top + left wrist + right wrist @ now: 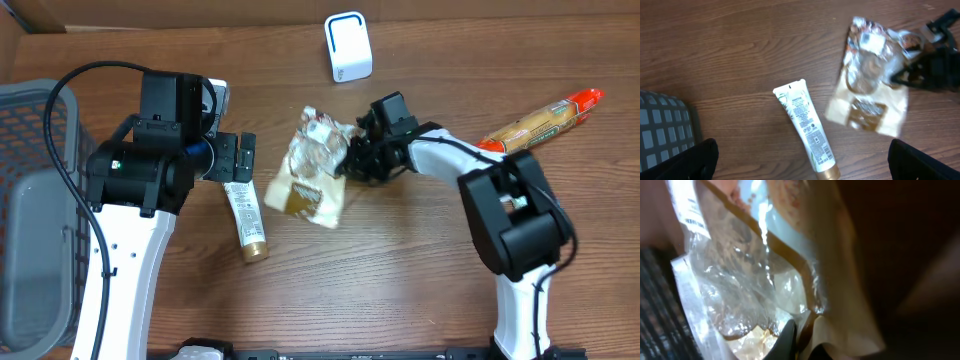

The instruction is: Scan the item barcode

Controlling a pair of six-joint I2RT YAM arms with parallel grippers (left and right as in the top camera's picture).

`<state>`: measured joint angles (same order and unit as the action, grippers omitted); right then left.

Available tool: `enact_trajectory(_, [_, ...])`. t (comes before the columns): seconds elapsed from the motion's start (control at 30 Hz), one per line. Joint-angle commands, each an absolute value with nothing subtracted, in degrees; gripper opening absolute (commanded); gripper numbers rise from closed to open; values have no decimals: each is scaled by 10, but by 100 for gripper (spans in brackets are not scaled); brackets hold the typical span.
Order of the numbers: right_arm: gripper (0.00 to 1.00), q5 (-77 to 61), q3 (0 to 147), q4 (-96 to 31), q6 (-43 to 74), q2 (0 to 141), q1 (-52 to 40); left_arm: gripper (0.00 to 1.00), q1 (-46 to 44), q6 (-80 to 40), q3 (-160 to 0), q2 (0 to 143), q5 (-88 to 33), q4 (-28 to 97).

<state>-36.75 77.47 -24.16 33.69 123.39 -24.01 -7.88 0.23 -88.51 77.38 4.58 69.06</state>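
Plastic pouch [310, 178], crinkly and glossy, is pinched by right hand [352, 160]; left hand [238, 160] gapes above smooth tube [245, 215].

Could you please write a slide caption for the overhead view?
Overhead view: right gripper pinches the edge of the snack bag while the open left gripper hovers above a tube.

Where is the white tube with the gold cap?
In the overhead view the white tube lies flat on the table, left of middle, between the grey basket and the crinkly snack bag, much nearer the bag.
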Motion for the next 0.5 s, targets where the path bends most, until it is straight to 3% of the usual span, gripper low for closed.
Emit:
enact_trajectory(0.0, [4, -376, 770, -308, 197, 1166, -240, 100, -79, 13, -890, 776, 49, 690])
enact_trajectory(0.23, [4, -322, 770, -443, 35, 1130, -240, 100, -79, 13, -890, 776, 49, 690])
enact_trajectory(0.47, [4, -283, 770, -462, 8, 1130, -237, 100, -79, 13, -890, 776, 49, 690])
